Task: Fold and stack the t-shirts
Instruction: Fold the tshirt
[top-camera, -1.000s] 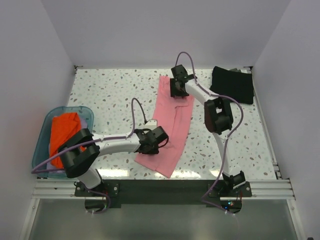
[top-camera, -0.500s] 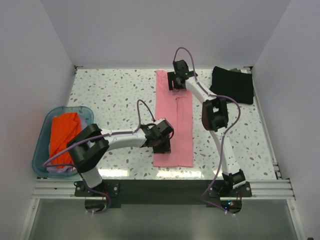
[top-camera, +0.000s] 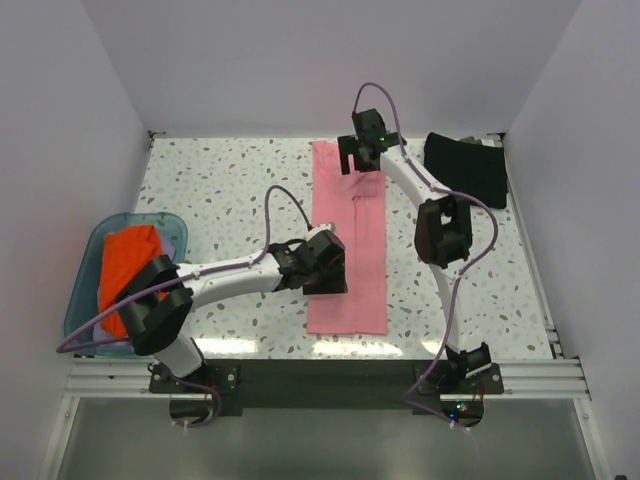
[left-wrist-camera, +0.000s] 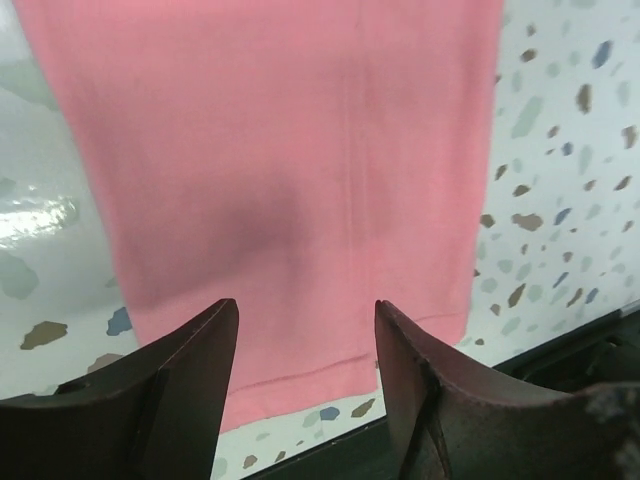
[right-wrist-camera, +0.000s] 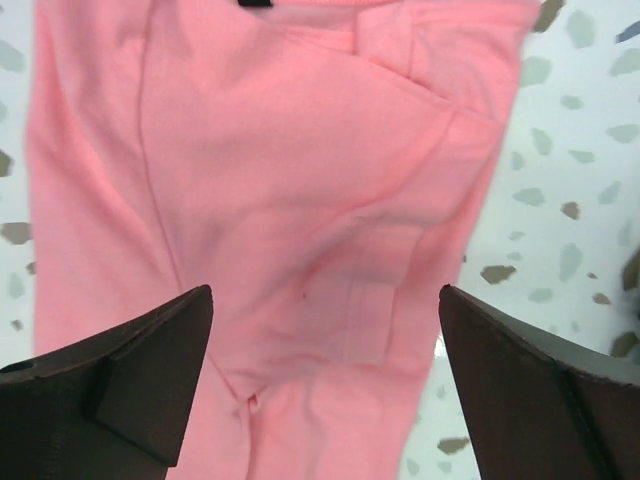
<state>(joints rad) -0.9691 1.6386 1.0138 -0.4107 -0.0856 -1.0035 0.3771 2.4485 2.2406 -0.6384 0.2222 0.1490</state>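
White plain walls (top-camera: 300, 60) on three sides, white speckled terrazzo desk (top-camera: 220, 190), aluminium rail (top-camera: 320, 375) along the near edge where both arms are bolted.

Salmon-pink cloth t-shirt (top-camera: 362, 250) lies flat on the desk, folded into a long narrow strip. It runs straight from the far middle of the desk to just short of the near edge. The right wrist view (right-wrist-camera: 280, 150) shows folded sleeve layers and a small dark neck label (right-wrist-camera: 255, 3) at the far end. The left wrist view (left-wrist-camera: 290, 150) shows the smooth near end with its hem.

Left claw (top-camera: 328, 268) hangs over the left edge of the strip's near half. Jaws are partly apart and grip nothing; cloth shows flat through the gap (left-wrist-camera: 305, 320).

Right claw (top-camera: 362, 160) hangs over the strip's far end. Jaws are spread wide and grip nothing (right-wrist-camera: 325, 300).

Black cloth t-shirt (top-camera: 465, 168) is folded square in the far right corner, well apart from the pink strip.

In the way:
- The right arm's elbow sits between the pink strip and the black shirt.
- The left forearm crosses the desk from the tub side to the strip.
- Purple cables (top-camera: 285, 200) loop above both arms.

A translucent blue plastic tub (top-camera: 80, 290) with rounded corners sits at the left edge, near the left arm's base. It holds a crumpled orange cloth (top-camera: 125, 265), with the left upper arm overlapping its near right corner.
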